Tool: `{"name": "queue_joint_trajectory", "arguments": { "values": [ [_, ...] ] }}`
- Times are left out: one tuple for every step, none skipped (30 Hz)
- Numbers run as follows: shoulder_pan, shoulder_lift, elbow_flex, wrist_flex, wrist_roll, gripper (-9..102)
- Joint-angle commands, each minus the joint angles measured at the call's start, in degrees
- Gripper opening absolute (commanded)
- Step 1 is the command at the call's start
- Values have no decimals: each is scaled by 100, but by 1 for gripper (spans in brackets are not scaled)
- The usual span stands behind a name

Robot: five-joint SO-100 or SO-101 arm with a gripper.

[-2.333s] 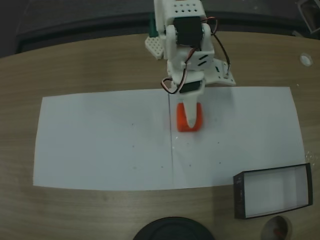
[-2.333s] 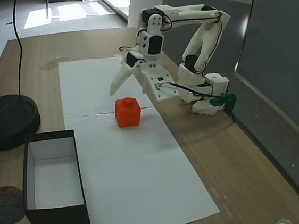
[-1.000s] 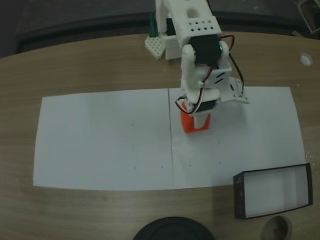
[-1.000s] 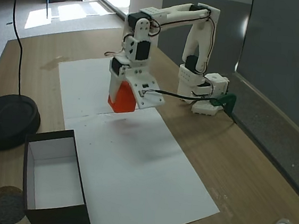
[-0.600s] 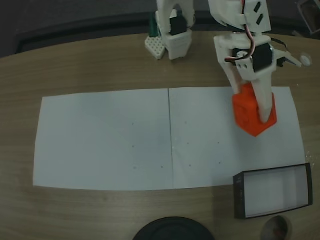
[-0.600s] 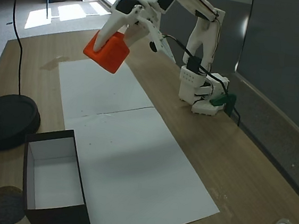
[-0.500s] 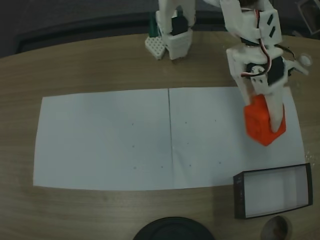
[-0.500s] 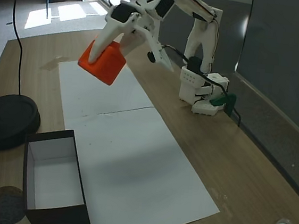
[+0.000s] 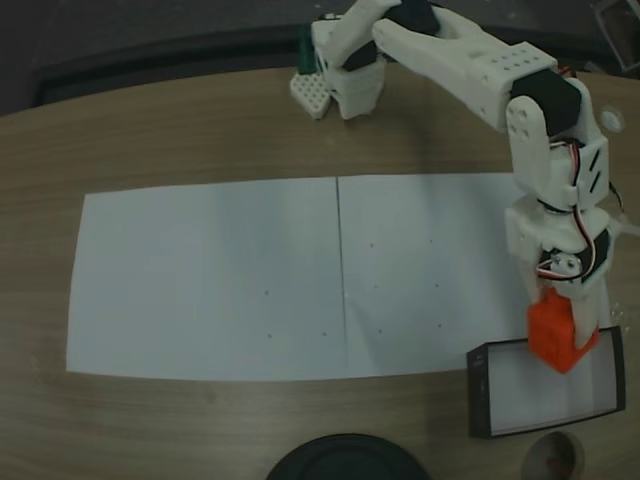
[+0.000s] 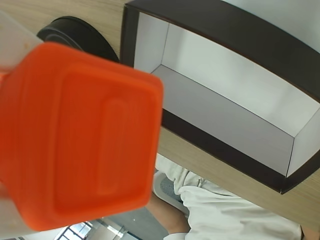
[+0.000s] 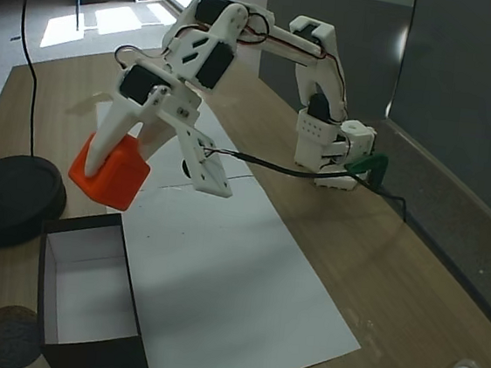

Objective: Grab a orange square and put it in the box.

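The orange square (image 9: 553,338) hangs in the air with my gripper (image 9: 563,345) shut on it. In the fixed view from above it overlaps the far wall of the box (image 9: 478,392), near the box's right half. From the side, the orange square (image 11: 114,177) is held by the gripper (image 11: 107,166) above the table, just past the far end of the box (image 11: 92,352). The wrist view has the orange square (image 10: 80,135) large at the left, a pale finger (image 10: 11,31) behind it, and the box (image 10: 220,150) open and empty below.
White paper (image 9: 210,280) covers the table's middle. A round black disc (image 9: 345,462) lies at the front edge and stands left of the box as a lamp base (image 11: 11,199). A cork coaster (image 11: 8,335) lies by the box. A person's white garment (image 10: 235,215) shows beyond the table edge.
The gripper shut on the orange square on the paper, lifted it, swung it to the right in the view from above and brought it over the box's edge.
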State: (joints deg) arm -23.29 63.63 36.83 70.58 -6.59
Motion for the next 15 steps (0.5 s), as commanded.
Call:
{"name": "queue_joint_trajectory", "arguments": {
  "values": [
    [0, -158, -1125, -141, -18, 2],
    [-9, -343, -1336, -141, -18, 2],
    [-18, -527, -1556, -141, -18, 2],
    [-18, -721, -1758, -141, 0, 2],
    [-35, -905, -1960, -149, 9, 2],
    [-53, -1090, -2136, -149, 9, 2],
    [-62, -1257, -2303, -158, 9, 2],
    [-70, -1424, -2461, -167, 0, 2],
    [-70, -1573, -2628, -167, 9, 2],
    [-70, -1705, -2769, -167, 9, 2],
    [-70, -1828, -2892, -167, 18, 2],
    [-62, -1934, -2988, -185, 18, 2],
    [-62, -2013, -3041, -246, 18, 2],
    [-62, -2092, -3094, -299, 26, 2],
    [-62, -2145, -3111, -352, 26, 2]
  ]
}}
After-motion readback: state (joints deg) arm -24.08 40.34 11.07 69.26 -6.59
